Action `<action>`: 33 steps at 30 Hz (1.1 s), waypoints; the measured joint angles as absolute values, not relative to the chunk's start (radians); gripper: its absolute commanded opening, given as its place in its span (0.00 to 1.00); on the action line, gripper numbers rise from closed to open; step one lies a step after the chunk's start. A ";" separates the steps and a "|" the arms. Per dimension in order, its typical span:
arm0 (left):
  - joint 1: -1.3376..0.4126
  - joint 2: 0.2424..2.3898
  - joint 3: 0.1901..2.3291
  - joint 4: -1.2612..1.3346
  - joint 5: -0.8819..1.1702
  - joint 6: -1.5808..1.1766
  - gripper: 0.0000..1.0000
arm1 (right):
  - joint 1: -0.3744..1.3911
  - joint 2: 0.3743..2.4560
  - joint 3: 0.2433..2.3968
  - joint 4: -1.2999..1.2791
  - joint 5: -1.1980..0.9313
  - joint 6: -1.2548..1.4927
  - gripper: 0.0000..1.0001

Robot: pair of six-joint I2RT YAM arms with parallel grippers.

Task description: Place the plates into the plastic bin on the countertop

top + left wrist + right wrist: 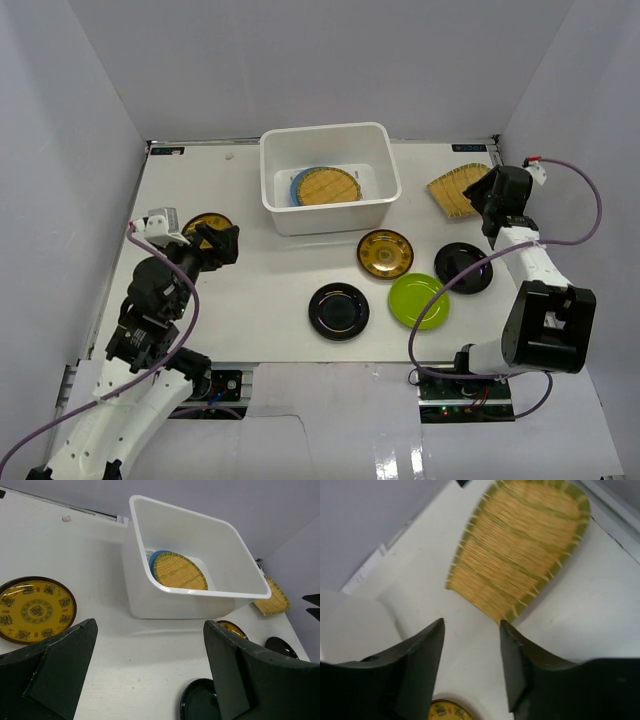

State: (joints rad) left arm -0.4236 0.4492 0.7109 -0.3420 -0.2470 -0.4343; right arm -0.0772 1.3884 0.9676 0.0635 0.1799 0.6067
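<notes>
The white plastic bin (270,200) stands at the back middle of the countertop (270,280). It holds a yellow woven plate (327,186) on a light blue plate (296,182). A second woven plate (453,190) lies at the right, and my open, empty right gripper (484,192) is just short of its near edge (520,545). My left gripper (220,243) is open and empty over the left side, beside a gold-patterned plate (203,224). Another gold-patterned plate (385,253), two black plates (339,311) (463,266) and a lime green plate (419,300) lie in front of the bin.
White walls enclose the countertop on three sides. The right arm's purple cable (470,275) loops over the right black plate and by the green one. In the right wrist view the bin's corner (355,630) is at the left.
</notes>
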 measured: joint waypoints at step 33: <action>-0.447 0.728 0.673 -0.234 -0.168 -0.328 0.98 | -0.249 1.884 0.900 0.550 0.047 1.003 0.08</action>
